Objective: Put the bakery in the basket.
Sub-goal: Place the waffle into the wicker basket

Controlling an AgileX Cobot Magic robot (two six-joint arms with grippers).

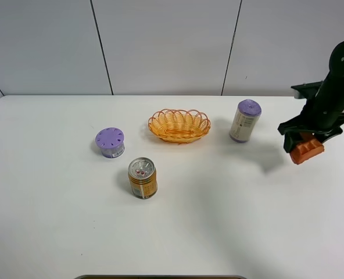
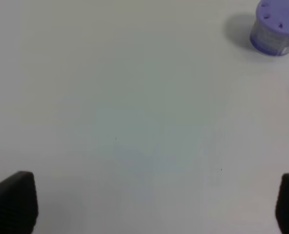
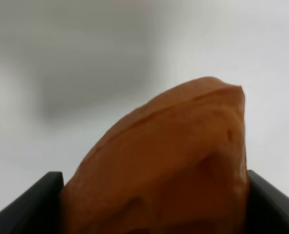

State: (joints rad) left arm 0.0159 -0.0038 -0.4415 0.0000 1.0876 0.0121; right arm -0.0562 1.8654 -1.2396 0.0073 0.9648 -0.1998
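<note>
Right hand (image 1: 303,143) closed on the bakery (image 1: 307,150), at the far right of the counter (image 1: 218,226). In the right wrist view the two dark fingers (image 3: 33,204) press against opposite flanks of the orange-brown toy bread (image 3: 174,161), which fills the gap between them. The grip sits low on the wedge, so the scored crust stands out beyond the fingertips. This is judged to leave the underside free for setting down. In the high view the shadow falls on the counter apart from the bread, which suggests that the load hangs clear of the surface in the carrying stage of the task.

The basket (image 1: 160,125) stands empty, well apart from the hand, toward the middle of the counter at the back. A tall purple-capped canister (image 1: 245,120) stands upright between hand and basket. A straight approach is therefore judged to risk brushing it, and a path above or in front of it appears safer.

Further out, an orange-gold drink can (image 1: 142,178) and a low purple container with a perforated lid (image 1: 110,142) stand near the front and left of the basket, outside the likely route.

Left hand (image 2: 152,204) is spread wide and holds nothing. It hovers over bare counter with the low purple container (image 2: 275,27) at the edge of its view, and seems to have no part in this step.
</note>
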